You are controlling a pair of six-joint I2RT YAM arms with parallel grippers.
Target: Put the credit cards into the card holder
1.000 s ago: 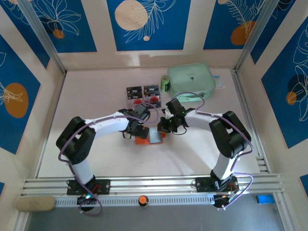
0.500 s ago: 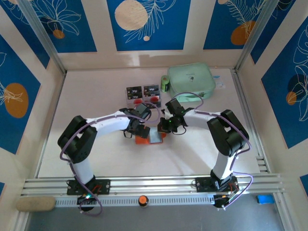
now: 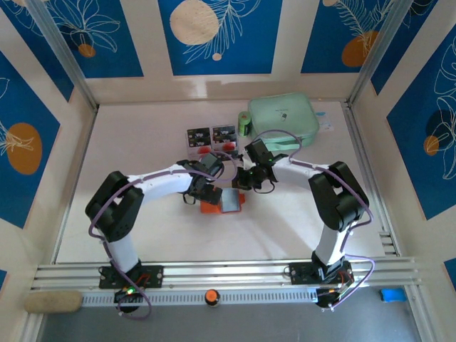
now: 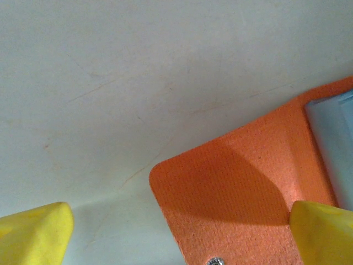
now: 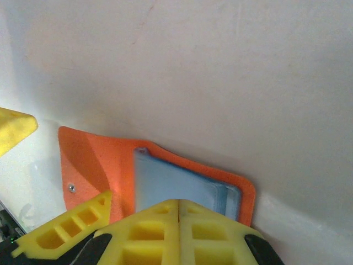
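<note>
Several credit cards [image 3: 200, 140] [image 3: 225, 137], black ones and ones with red blobs, lie in two columns side by side at the back of the table. The orange card holder [image 3: 214, 207] lies open in the middle, its grey pocket [image 3: 231, 201] facing up. My left gripper [image 3: 204, 191] is open and low over the holder's left flap [image 4: 231, 187]; one yellow fingertip [image 4: 36, 232] rests off the flap, the other [image 4: 322, 232] on it. My right gripper [image 5: 179, 203] is shut with nothing between its fingers, hovering just above the grey pocket [image 5: 176, 179]. In the top view that gripper [image 3: 242, 179] sits at the holder's far right corner.
A mint-green zip pouch [image 3: 283, 117] stands at the back right, with a small green object [image 3: 244, 126] against its left side. White walls fence the table. The snap button [image 5: 70, 187] shows on the flap between the left gripper's yellow fingers [image 5: 14, 127].
My right gripper has drawn back a little from the holder, toward the far side, still shut. The left arm and the holder have stayed put.
</note>
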